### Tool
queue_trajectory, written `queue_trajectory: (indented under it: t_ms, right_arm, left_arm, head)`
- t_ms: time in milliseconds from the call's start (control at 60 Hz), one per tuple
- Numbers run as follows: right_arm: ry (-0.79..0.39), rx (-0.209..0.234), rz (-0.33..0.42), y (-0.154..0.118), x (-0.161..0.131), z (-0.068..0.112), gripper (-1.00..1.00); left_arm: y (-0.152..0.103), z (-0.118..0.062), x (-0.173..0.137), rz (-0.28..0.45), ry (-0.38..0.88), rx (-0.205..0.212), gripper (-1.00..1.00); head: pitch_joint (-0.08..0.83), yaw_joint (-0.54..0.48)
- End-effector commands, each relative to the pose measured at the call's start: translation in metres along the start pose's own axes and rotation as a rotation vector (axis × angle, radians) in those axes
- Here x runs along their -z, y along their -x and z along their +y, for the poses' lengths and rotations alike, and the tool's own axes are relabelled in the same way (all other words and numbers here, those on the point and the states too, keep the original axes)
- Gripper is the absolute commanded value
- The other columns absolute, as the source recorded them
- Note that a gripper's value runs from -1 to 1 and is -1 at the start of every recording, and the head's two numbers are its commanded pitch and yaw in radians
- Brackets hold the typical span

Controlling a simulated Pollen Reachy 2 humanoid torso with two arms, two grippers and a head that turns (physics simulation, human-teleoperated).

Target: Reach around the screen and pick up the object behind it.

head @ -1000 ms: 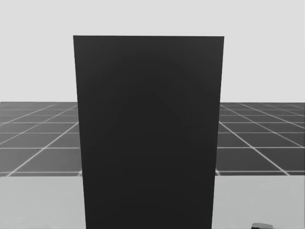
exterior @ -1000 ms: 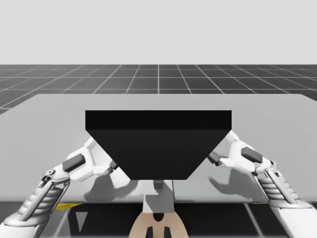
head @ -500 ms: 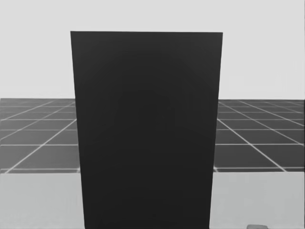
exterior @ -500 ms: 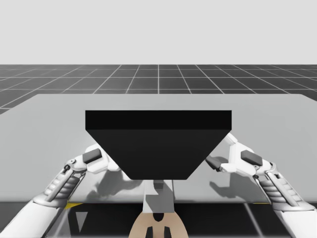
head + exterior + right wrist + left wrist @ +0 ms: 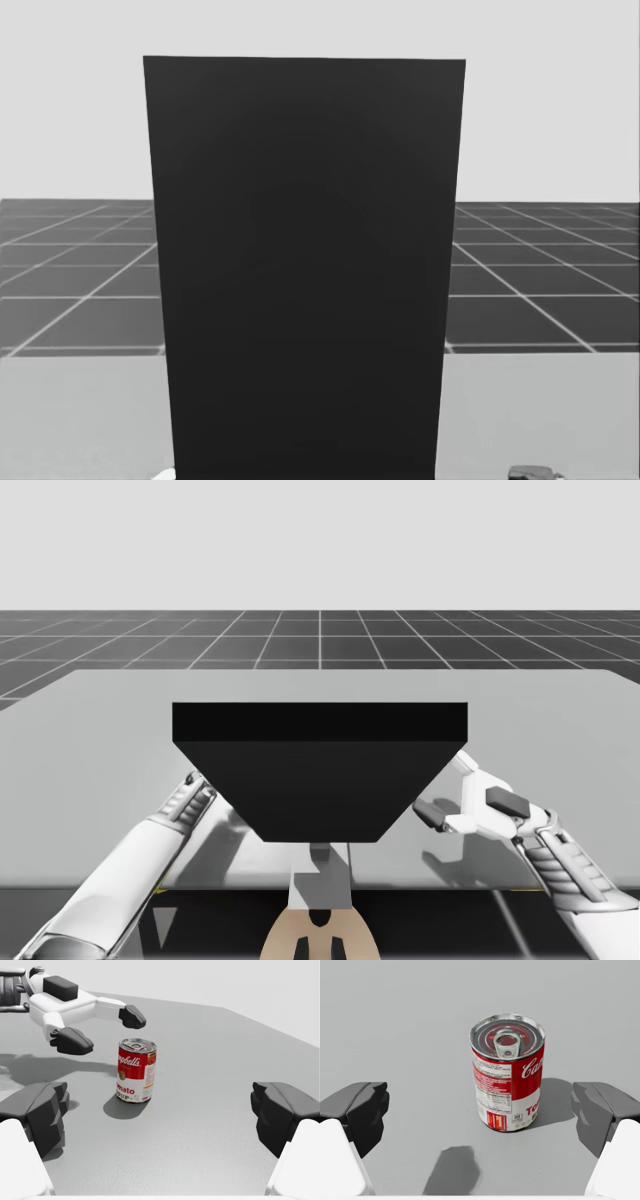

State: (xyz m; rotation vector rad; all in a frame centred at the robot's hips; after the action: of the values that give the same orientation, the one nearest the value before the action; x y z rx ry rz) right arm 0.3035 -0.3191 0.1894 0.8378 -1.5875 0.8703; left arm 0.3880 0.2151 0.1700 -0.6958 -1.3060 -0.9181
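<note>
Here's the wide grey surface (image 5: 560, 730) spread out in front of the robot, and right in the middle of it stands the tall black screen (image 5: 320, 770), upright and square-on to the robot's head. From the high view the robot's left arm (image 5: 130, 865) comes in from the low left corner and its wrist goes in behind the screen's left edge. The right arm (image 5: 575, 880) comes in from the other side, with its right tool (image 5: 445, 792) just beside the screen's right edge, low over the surface. That right tool is spread wide, nothing between its fingers, and from its own camera the can sits ahead of it, well apart, more toward one finger's side than the other. Now the left tool (image 5: 105, 1030): it hangs close by the can's upper part, also spread wide, one dark fingertip up near the rim and the other off to the side, neither one touching. And there's the prize, the red-and-white can (image 5: 508, 1075), standing upright on the surface with its silver lid and pull ring facing up. From the left wrist view it is ahead of the tool and within the span of the two open fingers, with clear gaps on both sides, closer to one finger than the other, its shadow falling on the surface beside it.
</note>
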Motion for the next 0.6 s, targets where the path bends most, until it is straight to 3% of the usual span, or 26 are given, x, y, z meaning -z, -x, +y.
queue_trajectory:
  t_ms: [17, 350, 600]
  right_arm:
    - [-0.005, -0.01, 0.002, 0.0, 0.0, 0.002, -1.0]
    - [-0.007, -0.023, 0.003, -0.001, -0.001, 0.004, -1.0]
    - [-0.012, -0.029, 0.006, -0.002, 0.0, 0.005, -1.0]
  left_arm:
    - [0.009, 0.012, 0.03, 0.027, 0.011, -0.026, -1.0]
    - [0.021, 0.011, 0.083, 0.067, 0.04, -0.039, -1.0]
    - [0.028, 0.007, 0.098, 0.082, 0.044, -0.045, -1.0]
  head:
    - [0.064, -0.03]
    - [0.084, -0.05]
    - [0.095, -0.05]
